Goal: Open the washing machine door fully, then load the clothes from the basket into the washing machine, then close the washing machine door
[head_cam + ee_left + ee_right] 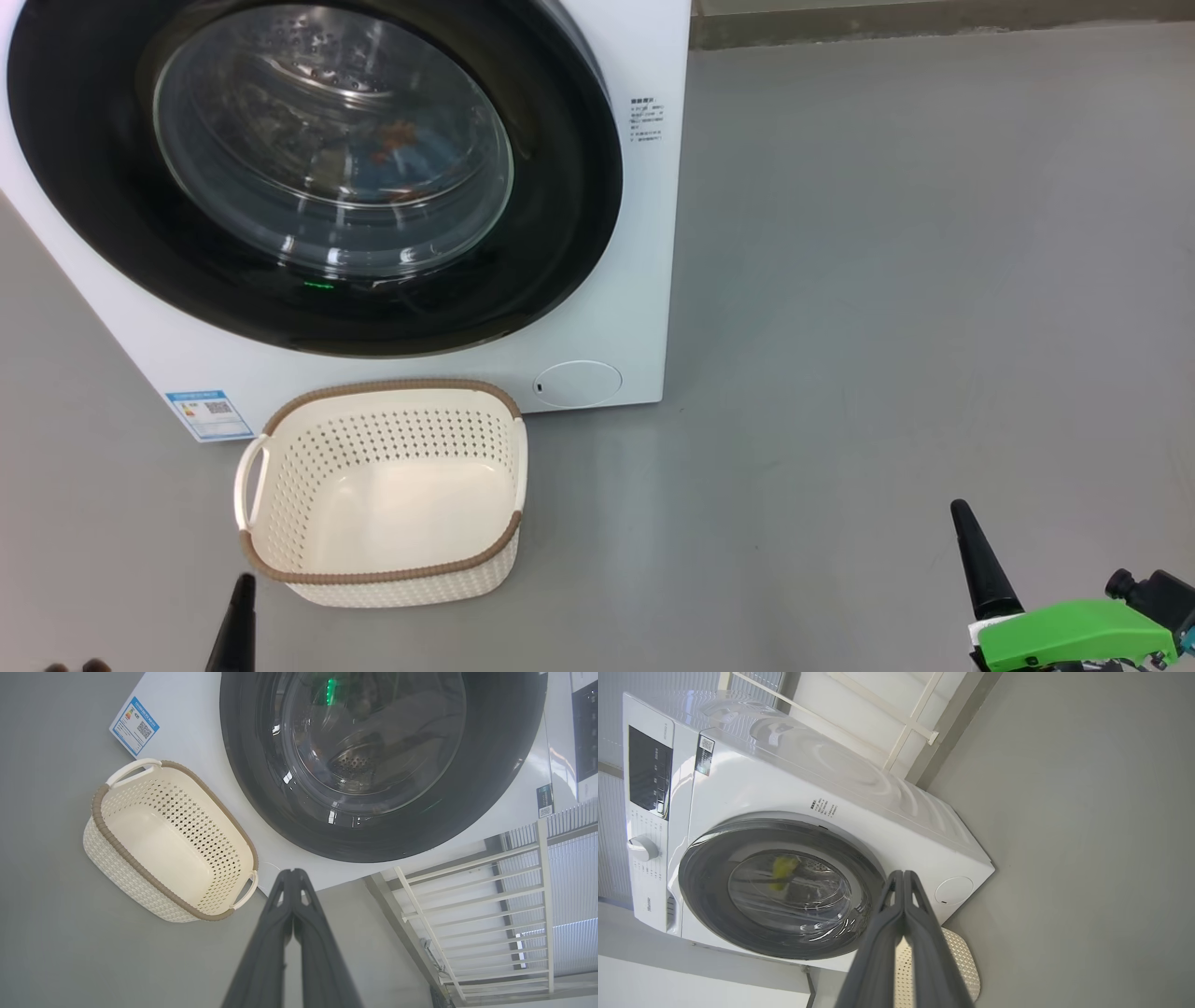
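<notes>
Door [308, 215] shut at upper left of the head view, clothes [397, 145] glimpsed behind its glass; basket [387, 383] below lies bare; left claw [293, 877] and right claw [903, 877] clenched on nothing; job looks finished.

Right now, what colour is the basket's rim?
Brown, woven-look, around the cream basket; clearest in the left wrist view.

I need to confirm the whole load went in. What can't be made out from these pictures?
- clothes: head view, only a blue-orange patch shows through the washing machine door; reflections on the glass hide the rest.
- basket: right wrist view, mostly behind the right gripper and cut off by the bottom edge.
- warning print: head view, too small to read.
</notes>
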{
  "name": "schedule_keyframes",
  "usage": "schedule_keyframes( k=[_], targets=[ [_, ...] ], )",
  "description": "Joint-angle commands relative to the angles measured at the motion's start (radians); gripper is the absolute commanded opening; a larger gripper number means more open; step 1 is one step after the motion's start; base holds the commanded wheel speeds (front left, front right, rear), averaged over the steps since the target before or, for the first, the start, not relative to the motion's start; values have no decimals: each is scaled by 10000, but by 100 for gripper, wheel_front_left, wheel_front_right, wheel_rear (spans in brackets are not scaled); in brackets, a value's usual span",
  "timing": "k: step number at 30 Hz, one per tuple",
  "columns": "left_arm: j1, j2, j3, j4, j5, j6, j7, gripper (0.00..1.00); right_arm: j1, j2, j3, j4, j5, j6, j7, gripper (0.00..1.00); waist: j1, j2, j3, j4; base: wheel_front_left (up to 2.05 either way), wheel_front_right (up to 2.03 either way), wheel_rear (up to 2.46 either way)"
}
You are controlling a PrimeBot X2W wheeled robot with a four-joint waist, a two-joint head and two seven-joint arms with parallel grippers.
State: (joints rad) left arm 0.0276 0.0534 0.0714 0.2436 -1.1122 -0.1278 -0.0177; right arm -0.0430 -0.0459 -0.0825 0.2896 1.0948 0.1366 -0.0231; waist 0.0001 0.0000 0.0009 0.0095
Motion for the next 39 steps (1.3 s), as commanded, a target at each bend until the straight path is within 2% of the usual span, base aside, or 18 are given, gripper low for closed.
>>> schedule_keyframes(
  k=[1, 39],
  targets=[
    [-545, 102, 262, -184, -329, -20, 59, 0, -452, -38, 80, -308, 391, -38, 95, 0, -1, 0, 1, -3, 0, 0, 0],
    [-1265, -17, 410, -6, -4436, -28, 1172, 0, -626, -42, -264, -433, 4605, -57, 1216, 0, -1, 0, 19, -84, 0, 0, 0]
  ],
)
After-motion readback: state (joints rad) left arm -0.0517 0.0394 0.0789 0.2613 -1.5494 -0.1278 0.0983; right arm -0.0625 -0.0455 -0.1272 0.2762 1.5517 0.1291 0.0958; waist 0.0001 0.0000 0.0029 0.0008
